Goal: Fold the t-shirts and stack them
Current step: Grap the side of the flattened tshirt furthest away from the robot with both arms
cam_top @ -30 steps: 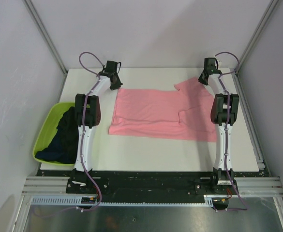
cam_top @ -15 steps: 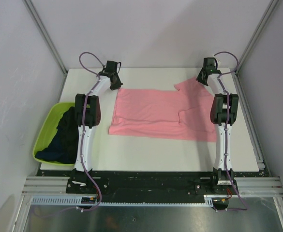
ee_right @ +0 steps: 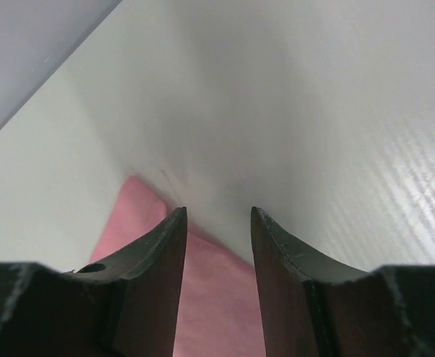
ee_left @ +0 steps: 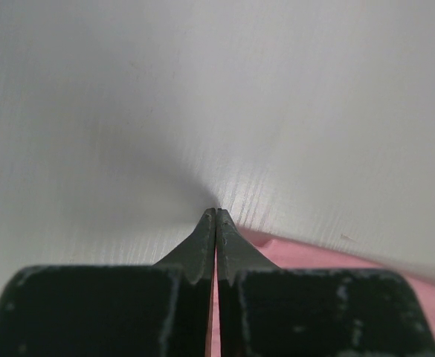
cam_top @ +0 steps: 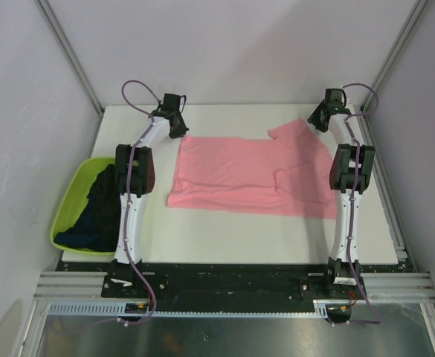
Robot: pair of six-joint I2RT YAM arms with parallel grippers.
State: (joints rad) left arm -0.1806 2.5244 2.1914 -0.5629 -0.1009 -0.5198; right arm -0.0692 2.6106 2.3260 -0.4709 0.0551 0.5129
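- A salmon-pink t-shirt (cam_top: 247, 175) lies spread flat on the white counter (cam_top: 224, 230), centre to right, with one sleeve (cam_top: 291, 134) pointing to the far right.
- The left end effector (ee_left: 216, 216) is clenched at the shirt's far-left corner; whether any cloth is pinched cannot be told.
- The right end effector (ee_right: 217, 219) is released, its jaws apart and empty over the far-right sleeve edge.
- The dark tees (cam_top: 98, 212) sit heaped in a lime-green tub (cam_top: 68, 201) on the counter's left end.
- The cloth looks light, limp and prone to sagging or dragging; corners and hem edges likely offer the surest hold, pinched thin against the counter.
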